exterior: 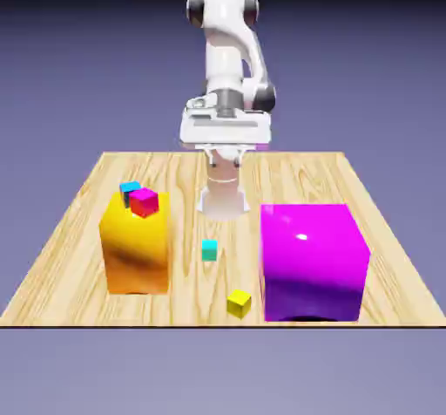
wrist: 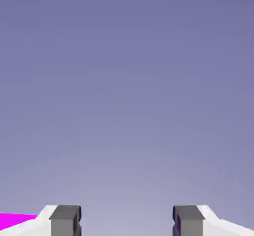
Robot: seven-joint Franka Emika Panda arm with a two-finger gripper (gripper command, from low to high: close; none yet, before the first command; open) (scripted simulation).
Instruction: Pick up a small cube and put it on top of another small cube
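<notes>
Claw: the claw point(wrist: 127, 221) is standing wide open, its two tips well apart, with nothing sitting between them.
Teal cube: the teal cube point(exterior: 209, 250) is resting on the counter point(exterior: 187, 304), between the orange block point(exterior: 137, 252) and the big magenta block point(exterior: 314, 261).
Arm: the white arm point(exterior: 225, 51) is holding the claw high, well apart from the cube (the hand view is showing mostly backdrop, so it's hardly looking at its work).
Reaching well: this step is calling, I'd say, for tipping the claw downward, centring it over the teal cube and lowering it straight, a tip beside each of two opposite faces, before closing gently.
Other small cubes: the yellow cube point(exterior: 239, 303) is lying near the magenta block; a blue cube point(exterior: 130, 189) and a small magenta cube point(exterior: 144, 202) are perching on the orange block. Which one is meant for the base, I'm not able to tell.
Counter: pale wood is running its grain beneath everything.
Room: a plain blue-violet backdrop point(exterior: 366, 82) is surrounding it all, darkening toward the top.
</notes>
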